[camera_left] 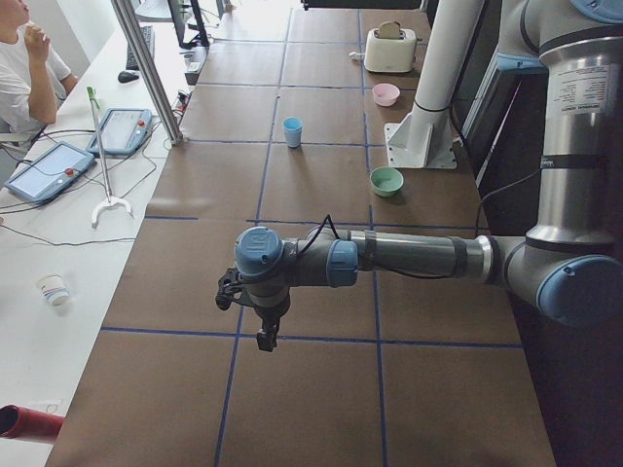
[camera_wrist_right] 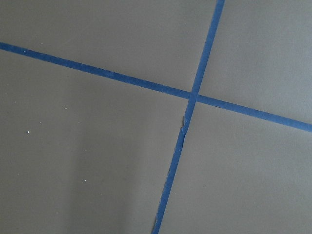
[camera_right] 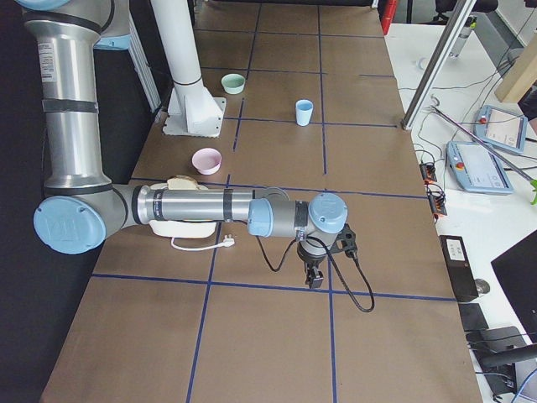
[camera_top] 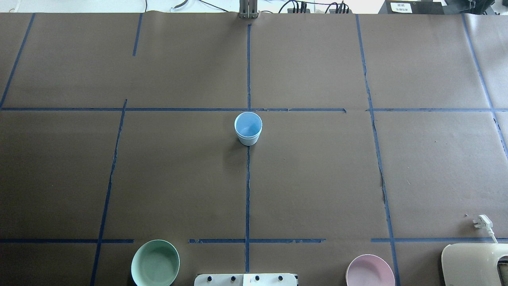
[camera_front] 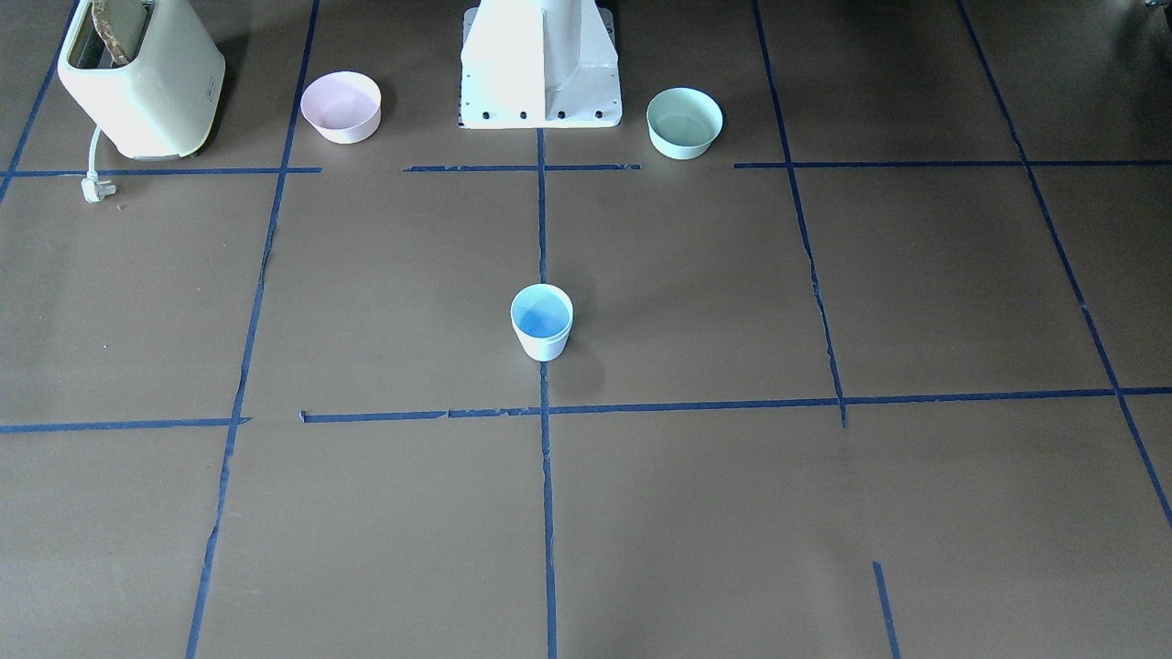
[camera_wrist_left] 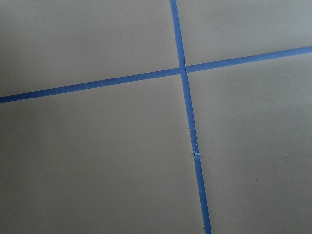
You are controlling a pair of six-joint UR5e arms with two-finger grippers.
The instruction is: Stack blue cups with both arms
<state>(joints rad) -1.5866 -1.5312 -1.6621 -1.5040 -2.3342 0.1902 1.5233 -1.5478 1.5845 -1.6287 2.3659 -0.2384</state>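
Observation:
A light blue cup point(camera_front: 541, 322) stands upright on the centre tape line of the table, also in the overhead view point(camera_top: 248, 128). It shows a double rim, as of one cup nested in another. No second separate blue cup is in view. My left gripper point(camera_left: 265, 341) shows only in the exterior left view, hanging high over the near end of the table, far from the cup point(camera_left: 293, 131). My right gripper point(camera_right: 313, 277) shows only in the exterior right view, equally far from the cup point(camera_right: 304, 112). I cannot tell whether either is open or shut. Both wrist views show only brown paper and blue tape.
A pink bowl point(camera_front: 341, 107) and a mint-green bowl point(camera_front: 684, 123) flank the white pedestal point(camera_front: 540, 73) at the robot's side. A cream toaster point(camera_front: 146, 82) with a loose plug point(camera_front: 94, 189) stands beyond the pink bowl. An operator point(camera_left: 24, 68) sits past the far edge.

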